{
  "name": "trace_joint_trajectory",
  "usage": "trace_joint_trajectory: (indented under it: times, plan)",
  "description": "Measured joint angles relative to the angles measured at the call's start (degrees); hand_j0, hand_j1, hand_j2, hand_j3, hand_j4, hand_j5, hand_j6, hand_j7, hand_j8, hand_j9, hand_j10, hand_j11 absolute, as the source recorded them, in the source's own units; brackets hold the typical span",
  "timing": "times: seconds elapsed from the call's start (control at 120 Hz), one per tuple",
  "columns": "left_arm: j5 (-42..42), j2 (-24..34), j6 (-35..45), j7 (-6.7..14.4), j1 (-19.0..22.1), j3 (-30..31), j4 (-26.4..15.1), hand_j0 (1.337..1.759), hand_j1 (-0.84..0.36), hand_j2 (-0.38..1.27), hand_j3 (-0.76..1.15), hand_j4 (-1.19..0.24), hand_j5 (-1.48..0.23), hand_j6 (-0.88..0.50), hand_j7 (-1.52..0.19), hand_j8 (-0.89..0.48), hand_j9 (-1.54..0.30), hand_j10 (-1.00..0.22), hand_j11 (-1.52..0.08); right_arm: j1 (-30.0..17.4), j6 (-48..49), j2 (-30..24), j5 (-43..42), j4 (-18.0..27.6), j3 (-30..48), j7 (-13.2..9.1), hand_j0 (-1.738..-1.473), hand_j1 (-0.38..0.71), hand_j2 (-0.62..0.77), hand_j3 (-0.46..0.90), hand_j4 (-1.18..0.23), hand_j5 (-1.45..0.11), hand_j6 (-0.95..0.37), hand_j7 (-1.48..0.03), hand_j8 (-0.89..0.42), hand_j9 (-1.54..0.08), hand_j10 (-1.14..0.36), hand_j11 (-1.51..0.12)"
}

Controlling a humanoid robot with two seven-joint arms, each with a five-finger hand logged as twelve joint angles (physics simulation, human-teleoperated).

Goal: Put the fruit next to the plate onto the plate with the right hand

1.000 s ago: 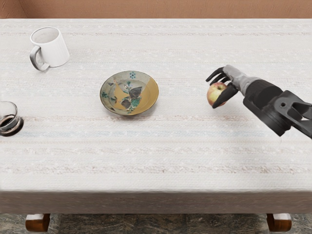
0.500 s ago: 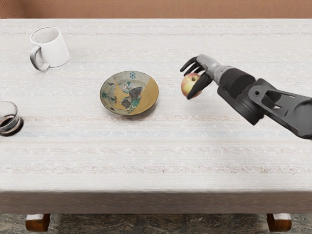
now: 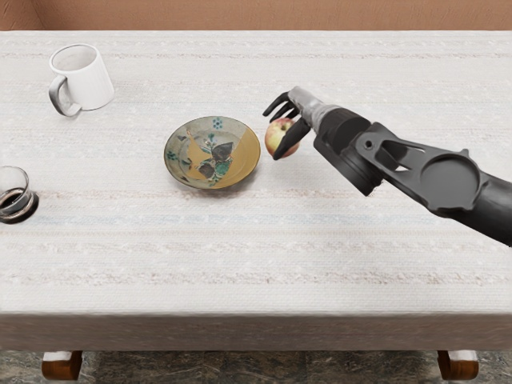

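A pale worktop (image 3: pixel 256 240) with faint woven stripes fills nearly the whole head view, running far out to the left of the hand and forward of it. Behind it, beyond the hand, a brown wall (image 3: pixel 256 12) shows as a narrow strip. Below the worktop's front edge lies a dark stone floor (image 3: pixel 256 368).

The right arm (image 3: pixel 416 172) comes in from the right edge, a thick dark grey limb slanting up and leftward, low over the surface. It ends in the right hand (image 3: pixel 298 112), wrist straight, with the black fingers (image 3: pixel 278 103) curled forward and down.

Just left of the hand sits the plate (image 3: pixel 192 136), a shallow ochre dish painted with leaves. Far to the left and a little behind stands a white mug (image 3: pixel 80 78). The hand is clenched around the apple (image 3: pixel 278 134), a red-yellow fruit held under the fingers, just beside the plate's right rim and not on it. Farthest left, at the view's edge, stands a small glass (image 3: pixel 12 194).
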Motion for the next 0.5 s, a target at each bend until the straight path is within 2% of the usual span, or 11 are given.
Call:
trace_joint_trajectory:
  times: [0.175, 0.5]
  plan:
    - [0.00, 0.00, 0.00, 0.00, -0.06, 0.00, 0.00, 1.658, 0.07, 0.05, 0.00, -0.23, -0.30, -0.23, -0.30, -0.23, -0.30, -0.23, -0.30, 1.22, 0.04, 4.42, -0.01, -4.39, -0.38, 0.00, -1.657, 0.17, 0.38, 0.00, -0.56, -0.72, -0.53, -0.73, -0.40, -0.72, -0.47, -0.71]
    - [0.01, 0.00, 0.00, 0.00, 0.00, 0.00, 0.00, 1.658, 0.07, 0.05, 0.00, -0.23, -0.30, -0.23, -0.30, -0.23, -0.30, -0.23, -0.30, 2.88, 0.05, 10.79, 0.03, -9.35, -0.52, 0.02, -1.658, 0.18, 0.40, 0.00, -0.56, -0.73, -0.52, -0.73, -0.40, -0.73, -0.48, -0.72]
